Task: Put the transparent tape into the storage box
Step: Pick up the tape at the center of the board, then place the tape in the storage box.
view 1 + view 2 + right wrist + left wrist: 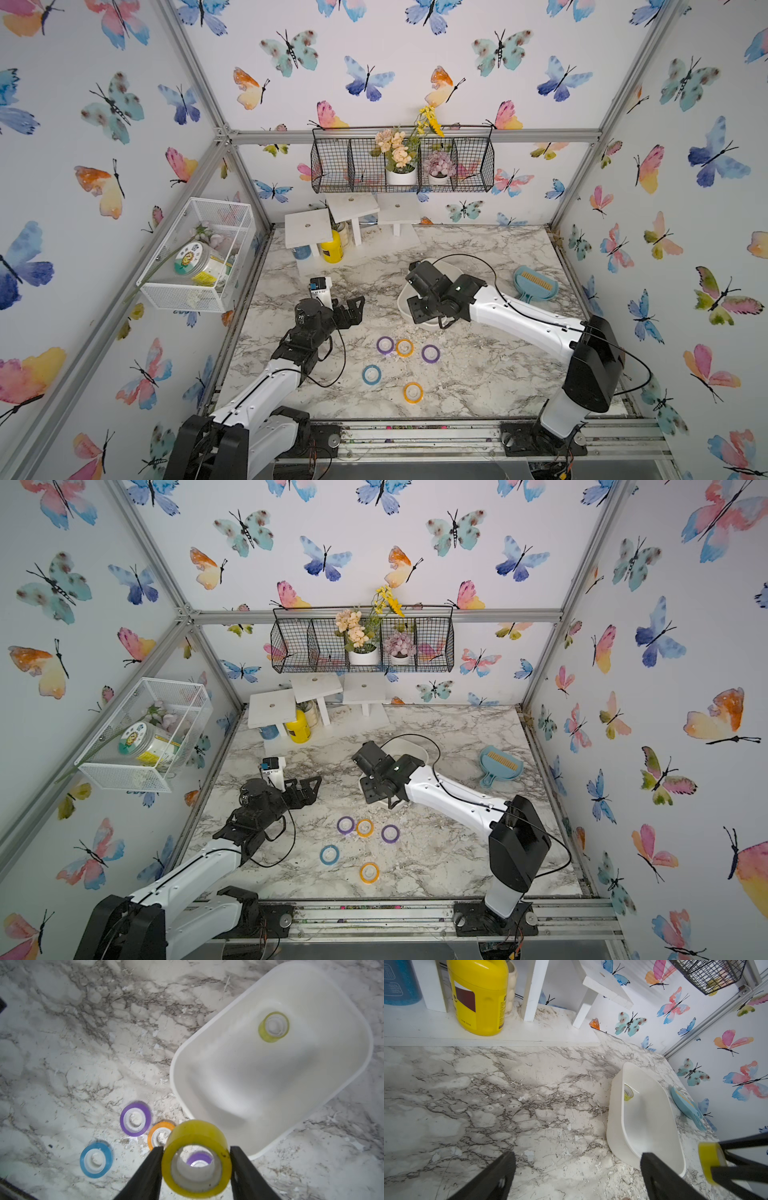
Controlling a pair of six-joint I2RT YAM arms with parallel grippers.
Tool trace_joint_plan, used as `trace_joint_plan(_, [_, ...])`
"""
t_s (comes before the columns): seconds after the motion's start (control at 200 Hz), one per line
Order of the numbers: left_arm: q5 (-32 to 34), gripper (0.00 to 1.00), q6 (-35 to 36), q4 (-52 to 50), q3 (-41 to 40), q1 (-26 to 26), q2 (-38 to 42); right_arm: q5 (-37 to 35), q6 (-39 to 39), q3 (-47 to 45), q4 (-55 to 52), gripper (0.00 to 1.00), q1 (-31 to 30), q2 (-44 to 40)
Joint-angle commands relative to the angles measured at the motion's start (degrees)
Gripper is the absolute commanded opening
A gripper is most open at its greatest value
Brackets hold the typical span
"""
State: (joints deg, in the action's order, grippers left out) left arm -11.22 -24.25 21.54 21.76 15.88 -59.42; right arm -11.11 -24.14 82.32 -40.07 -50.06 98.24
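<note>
The right hand (196,1148) is clenched on a yellow-tinted transparent tape roll (197,1132). One black finger presses each side of its outer band, and its hollow core faces the wrist, so a purple roll (199,1160) on the desk (478,374) shows through it. That arm stretches in from the front right corner, wrist bent down over the near end of the storage box (404,305). The held roll hangs off the desk right at the box's near corner, at its rim rather than over the middle. Inside the box a second yellow roll (273,1027) lies flat toward the far end, with the rest of the floor bare. Just in front of the box, another purple roll (385,345), two orange rolls (404,348) (413,392) and a blue roll (371,375) lie loose on the marble. The left hand (355,309) hovers released, fingers spread wide and holding nothing, well apart from the box.
</note>
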Motion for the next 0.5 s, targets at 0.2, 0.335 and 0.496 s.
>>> trace_joint_plan(0.2, [0.9,0.99,0.2,-0.6,0.8,0.2,0.3,1.2,9.2,9.0,0.3,0.52,11.9,13.1])
trace_joint_plan(0.335, [0.9,0.99,0.2,-0.6,0.8,0.2,0.4,1.4,10.5,10.9,0.6,0.52,15.7,17.0])
trace_joint_plan(0.496, [0.9,0.99,0.2,-0.5,0.8,0.2,0.3,1.8,11.6,11.8,1.3,0.52,17.8,19.1])
